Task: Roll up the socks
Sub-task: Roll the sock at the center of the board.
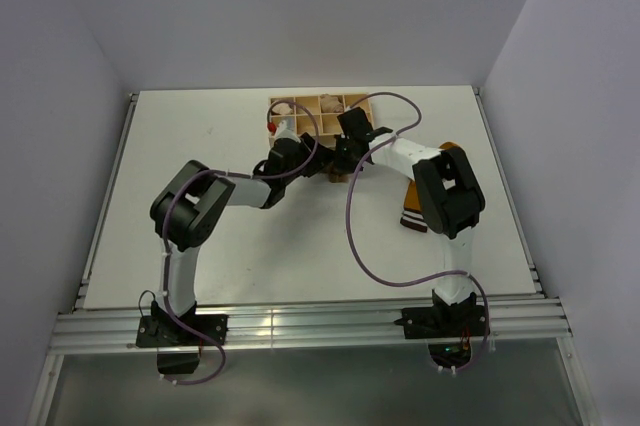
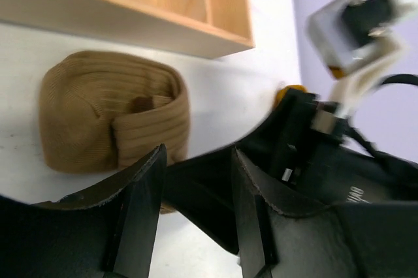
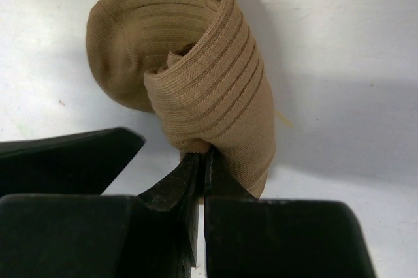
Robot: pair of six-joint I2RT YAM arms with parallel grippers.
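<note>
The tan-brown sock (image 2: 111, 115) lies rolled into a bundle on the white table, just in front of the wooden organizer (image 2: 163, 17). It also shows in the right wrist view (image 3: 189, 62) and, small, between the two grippers in the top view (image 1: 338, 176). My right gripper (image 3: 204, 157) is shut on the loose outer end of the roll. My left gripper (image 2: 196, 180) is open and empty beside the roll, with the right gripper's black finger seen between its fingers. The mustard-orange sock with the striped cuff (image 1: 412, 216) lies under the right arm, mostly hidden.
The wooden organizer (image 1: 322, 104) with pale fabric bundles in its compartments stands just behind the grippers. The left finger (image 3: 65, 154) sits close to the left of the right gripper. Both arms crowd the table's middle back.
</note>
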